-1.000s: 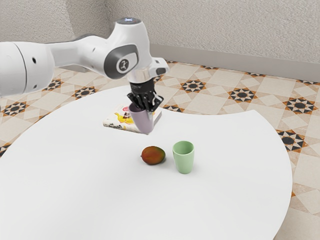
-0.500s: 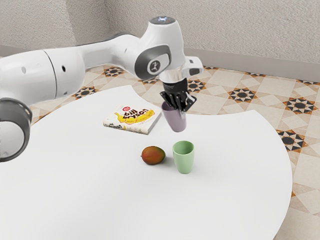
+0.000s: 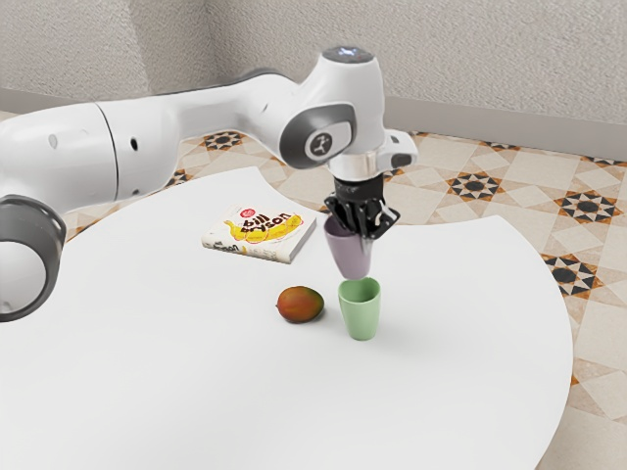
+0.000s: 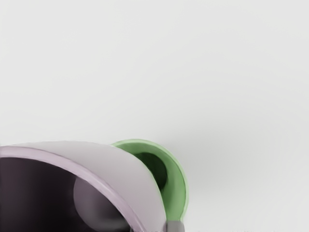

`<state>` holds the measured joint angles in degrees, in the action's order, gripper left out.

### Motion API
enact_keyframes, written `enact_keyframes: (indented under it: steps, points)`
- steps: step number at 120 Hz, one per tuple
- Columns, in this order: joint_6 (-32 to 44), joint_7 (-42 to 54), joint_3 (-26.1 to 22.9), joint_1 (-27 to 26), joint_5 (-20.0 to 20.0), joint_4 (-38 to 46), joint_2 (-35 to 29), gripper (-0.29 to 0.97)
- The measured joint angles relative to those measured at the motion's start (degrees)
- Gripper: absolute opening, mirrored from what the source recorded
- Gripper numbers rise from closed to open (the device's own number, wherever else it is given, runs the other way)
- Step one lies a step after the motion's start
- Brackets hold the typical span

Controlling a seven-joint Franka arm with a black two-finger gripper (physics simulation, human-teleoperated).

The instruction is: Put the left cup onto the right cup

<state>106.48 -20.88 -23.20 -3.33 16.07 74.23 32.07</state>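
The white arm (image 3: 196,127) comes in from the exterior view's left over the round white desk (image 3: 196,392). Toward that left side a picture book (image 3: 259,233) lies flat on the desk. Right of it and nearer the camera sits a mango (image 3: 300,304), just beside the green cup (image 3: 360,308) but not touching it.

Further right the gripper (image 3: 358,230) points downward, and its black fingers (image 3: 370,221) pinch the rim of the purple cup (image 3: 347,253) from two sides. That cup hangs in the air, mouth up and slightly tilted. Its base is just above the green cup's rim, offset a little toward the exterior view's left. Whether base and rim touch cannot be told.

The green cup stands upright on the desk.

In the wrist view the purple cup (image 4: 116,169) sits close under the hand. Its wall covers part of the green cup's (image 4: 176,179) open mouth, with bare desk (image 4: 145,63) beyond.
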Motion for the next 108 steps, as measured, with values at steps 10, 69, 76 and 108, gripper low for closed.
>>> enact_keyframes:
  steps: [10, 69, 76, 108]
  points:
    - [-0.7, -1.6, -0.1, 0.0, 0.1, 1.0, -0.1, -0.10]
    - [-0.8, -7.9, -0.3, -0.5, 2.3, 0.9, 0.6, -0.10]
    - [-0.4, -8.3, -0.3, -0.6, 2.9, 0.8, 1.0, -0.10]
    - [0.7, -9.9, -0.4, -0.9, 4.0, 0.5, 2.5, -0.10]
